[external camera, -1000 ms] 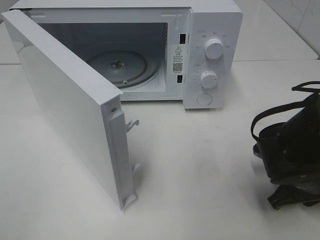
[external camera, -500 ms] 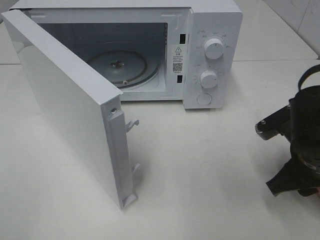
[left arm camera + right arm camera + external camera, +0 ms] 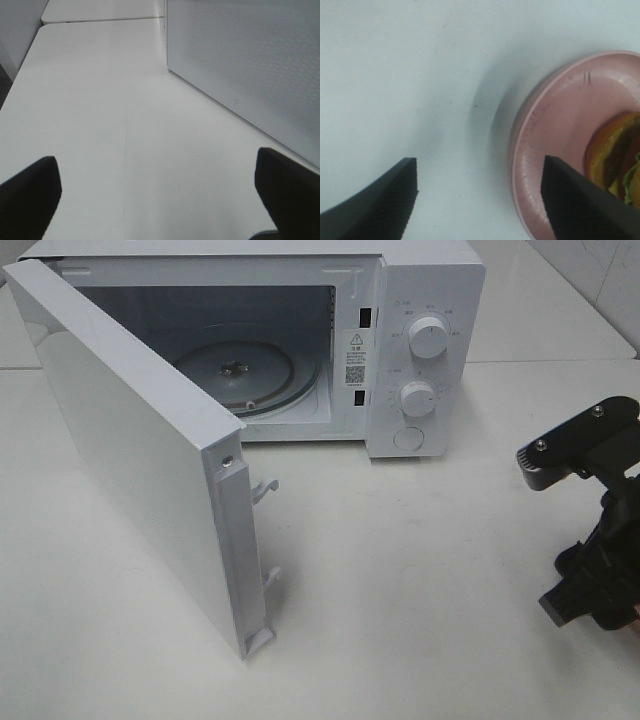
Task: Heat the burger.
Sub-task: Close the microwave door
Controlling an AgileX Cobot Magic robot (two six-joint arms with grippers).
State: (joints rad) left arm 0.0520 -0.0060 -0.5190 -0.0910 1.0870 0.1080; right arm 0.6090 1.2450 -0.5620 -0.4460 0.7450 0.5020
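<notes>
Over the last second swung round at the table's right edge, right gripper (image 3: 477,200) now spread wide and empty above the pink plate (image 3: 555,130) bearing the burger (image 3: 615,155), left gripper (image 3: 155,195) agape and idle beside the open microwave door (image 3: 140,460); apparently lining up for the pickup.

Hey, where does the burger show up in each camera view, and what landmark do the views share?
Exterior high: not in view; only the right gripper shows at the right edge.
Left wrist: not in view.
Right wrist: burger at the picture's right edge, on the pink plate, beyond the open fingers.
Shared landmark: the white table.
</notes>
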